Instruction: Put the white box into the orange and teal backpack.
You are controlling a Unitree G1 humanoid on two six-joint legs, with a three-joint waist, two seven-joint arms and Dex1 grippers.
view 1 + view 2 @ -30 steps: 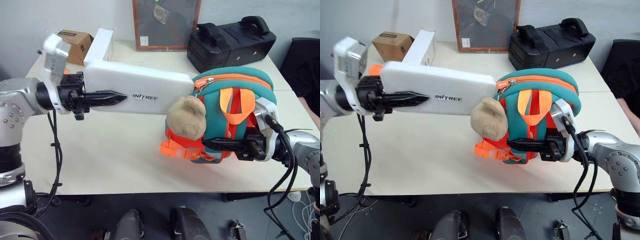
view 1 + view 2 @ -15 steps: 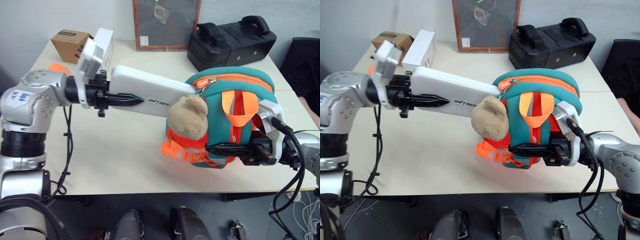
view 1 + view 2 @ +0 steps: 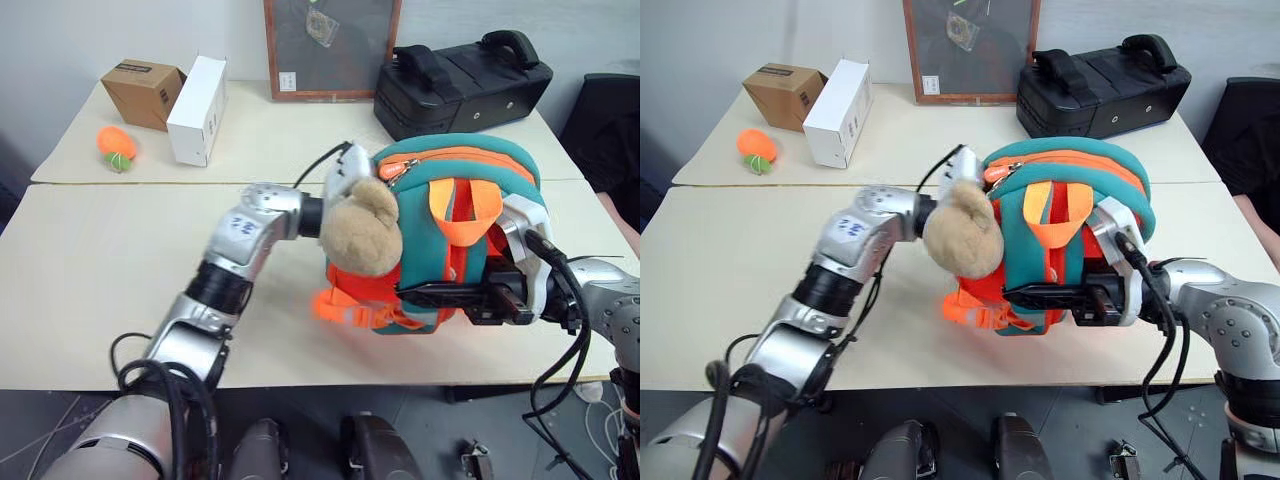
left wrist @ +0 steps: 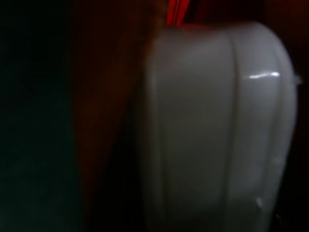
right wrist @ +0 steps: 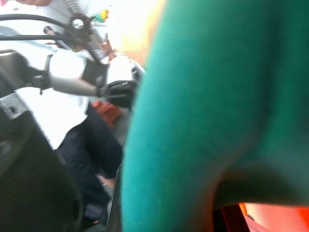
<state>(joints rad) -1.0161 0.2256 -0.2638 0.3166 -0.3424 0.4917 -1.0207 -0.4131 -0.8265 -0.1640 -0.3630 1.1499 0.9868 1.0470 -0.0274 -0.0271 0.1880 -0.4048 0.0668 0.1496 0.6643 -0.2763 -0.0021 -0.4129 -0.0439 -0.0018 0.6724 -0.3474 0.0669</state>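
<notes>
The orange and teal backpack stands upright on the table, its zipped top gaping toward the left. A tan plush bear charm hangs at its front. My left arm reaches into that opening, and the gripper is buried inside behind the bear. In the left wrist view the white box lies close ahead in the dark orange interior. My right gripper is shut on the backpack's lower front by the orange straps, holding it from the right.
At the table's back left are a brown cardboard box, a blocky white carton and a small orange toy. A black hard case and a framed board stand at the back. Bare tabletop lies to the left.
My left arm swept right and pushed the white box into the backpack; the box no longer shows outside it. The right gripper kept its hold in place.
</notes>
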